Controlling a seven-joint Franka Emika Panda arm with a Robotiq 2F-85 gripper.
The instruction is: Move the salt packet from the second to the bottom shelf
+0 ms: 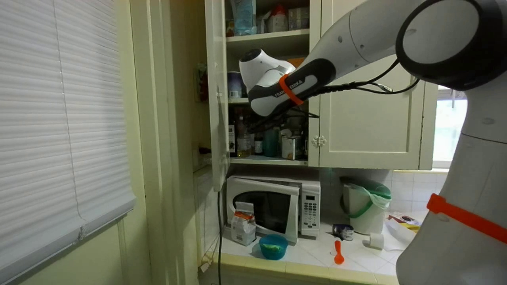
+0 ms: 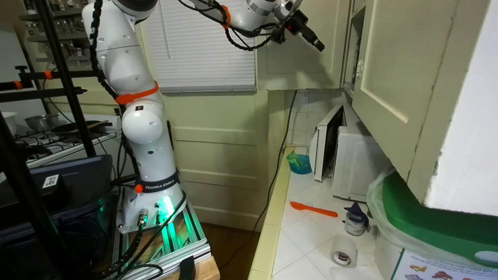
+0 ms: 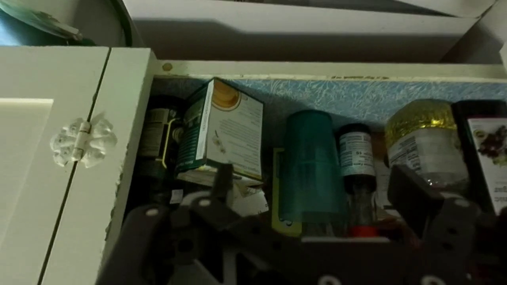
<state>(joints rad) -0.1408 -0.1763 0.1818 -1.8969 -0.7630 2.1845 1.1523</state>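
Note:
The bottom shelf point(image 1: 273, 161) of the open cream cupboard holds dark bottles and jars; its front rim point(image 3: 277, 69) shows in the wrist view, which stands upside down. The second shelf point(image 1: 238, 101) is above it, partly hidden by the arm. I cannot make out the salt packet for sure in any view. My gripper point(image 3: 317, 182) is open and empty, fingers apart in front of the bottom shelf's items. A teal cup point(image 3: 313, 166) shows between the fingers, beyond them. In an exterior view the gripper point(image 2: 318, 44) points down toward the cupboard.
A tea box point(image 3: 233, 130), a small dark bottle point(image 3: 357, 154) and a bottle with golden oil at its bottom stand on the bottom shelf. The open cupboard door point(image 1: 217, 99) flanks the arm. Below are the microwave point(image 1: 311, 209), a white packet point(image 1: 243, 227) and a blue bowl point(image 1: 273, 249).

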